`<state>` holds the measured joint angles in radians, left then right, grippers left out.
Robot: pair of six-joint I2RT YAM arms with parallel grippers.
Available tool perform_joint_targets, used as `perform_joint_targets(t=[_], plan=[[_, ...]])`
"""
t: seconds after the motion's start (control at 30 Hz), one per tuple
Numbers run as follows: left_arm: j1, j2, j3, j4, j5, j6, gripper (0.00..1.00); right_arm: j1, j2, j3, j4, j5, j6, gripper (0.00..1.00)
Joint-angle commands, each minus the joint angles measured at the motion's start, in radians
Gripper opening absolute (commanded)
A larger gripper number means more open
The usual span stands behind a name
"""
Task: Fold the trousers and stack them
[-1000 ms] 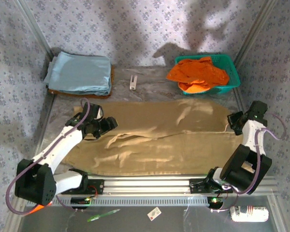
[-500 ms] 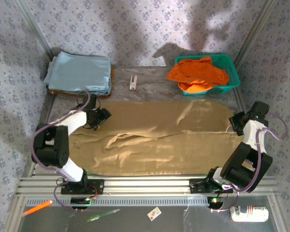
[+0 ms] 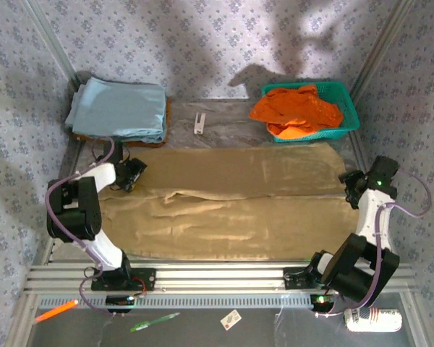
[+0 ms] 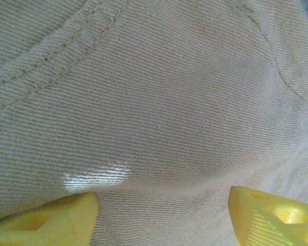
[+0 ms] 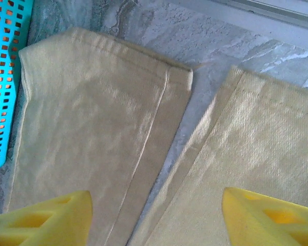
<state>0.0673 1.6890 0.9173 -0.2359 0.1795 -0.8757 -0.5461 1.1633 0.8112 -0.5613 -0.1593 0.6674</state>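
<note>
Desk [image 3: 224, 123]: grey top. Trousers [image 3: 231, 206]: tan, spread flat across desk centre, leg ends at right. My left hand [image 3: 132, 173]: on trousers' left end, fingers apart, cloth close beneath. My right hand [image 3: 351, 184]: over leg ends, fingers apart.

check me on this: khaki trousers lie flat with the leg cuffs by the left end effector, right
No: the khaki trousers lie flat, but their leg cuffs are by the right end effector, as the right wrist view shows.
</note>
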Motion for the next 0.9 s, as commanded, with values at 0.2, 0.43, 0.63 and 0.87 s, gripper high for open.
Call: perform_joint_targets(t=[0.2,0.43,0.63,0.87], plan=[[-0.074,0.094,0.162,-0.169,-0.005,0.166,0.79,0.046,0.197,0.096,0.081,-0.081,0.028,0.51],[-0.077,-0.162,0.023,-0.212,-0.100,0.111,0.92,0.282,0.306,0.006,0.234,-0.066,0.095,0.00],[-0.052,-0.268,-0.159,-0.144,-0.119,0.057,0.94,0.215,0.492,0.054,0.262,-0.131,0.103,0.00],[-0.001,-0.316,-0.320,-0.091,-0.117,-0.014,0.94,0.143,0.603,0.112,0.227,-0.149,0.116,0.00]])
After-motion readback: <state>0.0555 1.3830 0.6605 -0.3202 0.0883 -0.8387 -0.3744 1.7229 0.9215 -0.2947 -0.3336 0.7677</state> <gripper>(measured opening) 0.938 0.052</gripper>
